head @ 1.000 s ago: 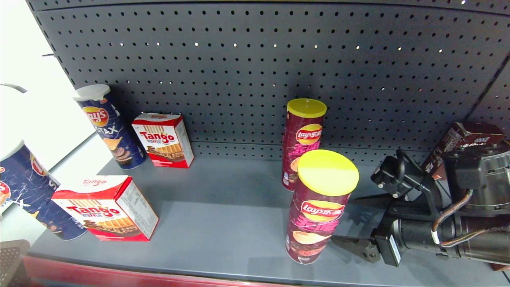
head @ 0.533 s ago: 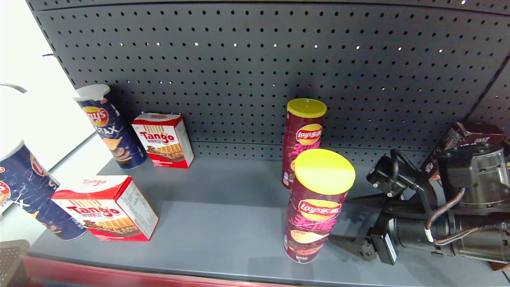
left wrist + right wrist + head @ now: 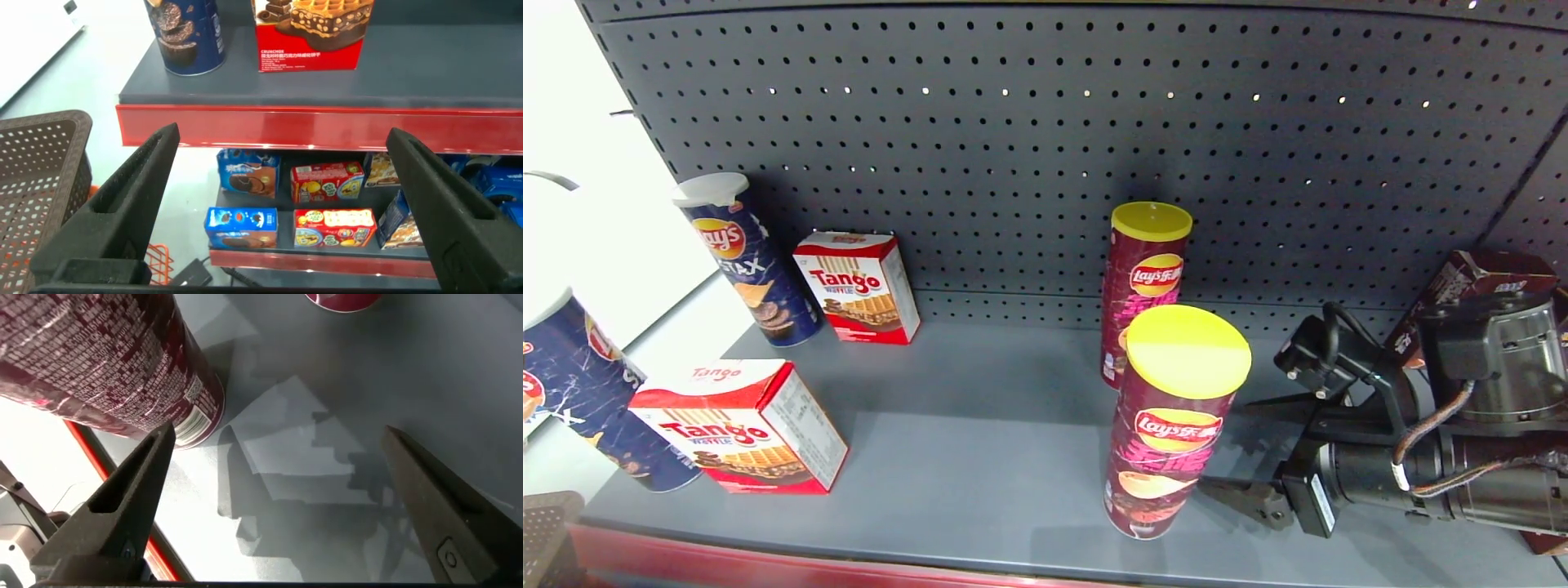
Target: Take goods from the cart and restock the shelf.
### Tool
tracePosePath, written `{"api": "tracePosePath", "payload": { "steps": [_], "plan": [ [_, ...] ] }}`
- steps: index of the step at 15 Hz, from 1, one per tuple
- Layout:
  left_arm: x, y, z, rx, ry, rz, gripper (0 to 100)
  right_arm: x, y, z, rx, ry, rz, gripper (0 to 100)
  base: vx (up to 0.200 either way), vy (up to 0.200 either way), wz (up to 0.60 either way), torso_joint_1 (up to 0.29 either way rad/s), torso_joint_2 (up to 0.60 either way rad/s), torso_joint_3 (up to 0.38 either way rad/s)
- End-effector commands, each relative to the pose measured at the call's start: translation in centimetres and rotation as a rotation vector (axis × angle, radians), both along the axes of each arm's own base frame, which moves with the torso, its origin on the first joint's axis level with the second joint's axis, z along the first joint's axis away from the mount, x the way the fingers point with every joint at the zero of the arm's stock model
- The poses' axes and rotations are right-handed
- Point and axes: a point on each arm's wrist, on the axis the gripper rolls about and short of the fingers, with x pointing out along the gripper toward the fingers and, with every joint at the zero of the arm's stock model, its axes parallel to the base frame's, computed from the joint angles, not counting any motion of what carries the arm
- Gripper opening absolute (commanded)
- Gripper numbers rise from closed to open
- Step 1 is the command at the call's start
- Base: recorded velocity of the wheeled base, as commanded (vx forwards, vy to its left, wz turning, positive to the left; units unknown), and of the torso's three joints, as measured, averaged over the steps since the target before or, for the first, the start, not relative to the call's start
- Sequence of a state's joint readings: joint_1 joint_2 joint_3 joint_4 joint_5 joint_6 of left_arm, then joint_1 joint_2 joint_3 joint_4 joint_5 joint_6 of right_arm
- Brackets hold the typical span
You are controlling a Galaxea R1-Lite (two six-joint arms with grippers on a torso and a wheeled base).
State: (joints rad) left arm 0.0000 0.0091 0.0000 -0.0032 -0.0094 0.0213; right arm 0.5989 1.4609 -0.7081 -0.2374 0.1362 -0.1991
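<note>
1. Your task item, the front maroon cylindrical chip can with a yellow plastic lid [image 3: 1168, 425], stands upright on the grey metal shelf deck [image 3: 980, 457], close to the deck's front edge. The right wrist view gives you its lower wall and base [image 3: 106, 367]
2. A rear maroon chip can with a yellow lid [image 3: 1143, 286] stands upright directly behind it, near the dark perforated back panel [image 3: 1045, 122]. You cannot tell whether the two cans touch
3. Your right gripper [image 3: 1227, 447] sits low over the deck, just to the right of the front can. Its black fingers are spread wide with nothing between them, and the right wrist view [image 3: 278, 431] shows bare deck in the gap. One fingertip is just beside the can's base, but whether it touches cannot be told
4. Your left gripper [image 3: 282, 132] has its fingers wide apart and grips nothing. It hangs in front of the red shelf edge [image 3: 327, 126]
5. A brown perforated plastic cart basket [image 3: 41, 180] sits beside the left gripper
6. On the left part of the deck you have a rear dark blue chip can with a white lid [image 3: 743, 261] with a rear red-and-white wafer box [image 3: 858, 286] beside it. A front dark blue chip can [image 3: 580, 392] stands next to a front red-and-white wafer box [image 3: 739, 429]
7. A dark brown carton [image 3: 1478, 282] stands behind the right arm
8. Small blue and red snack packets [image 3: 327, 204] fill the lower shelf
</note>
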Motion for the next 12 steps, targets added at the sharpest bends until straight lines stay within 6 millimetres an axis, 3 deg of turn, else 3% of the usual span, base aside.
{"api": "tracePosePath", "payload": {
  "steps": [1, 12],
  "plan": [
    [0.01, 0.0, 0.0, 0.0, 0.002, 0.0, 100, -0.01, 0.02, 0.03, 0.001, -0.001, 0.001, 100, 0.0, 0.0, 0.0, 0.0, 0.0, 0.0],
    [0.01, 0.0, 0.02, -0.006, 0.0, 0.0, 100, 0.39, 0.43, -0.17, -0.005, 0.005, 0.007, 100, 0.0, 0.0, 0.0, 0.0, 0.0, 0.0]
  ]
}}
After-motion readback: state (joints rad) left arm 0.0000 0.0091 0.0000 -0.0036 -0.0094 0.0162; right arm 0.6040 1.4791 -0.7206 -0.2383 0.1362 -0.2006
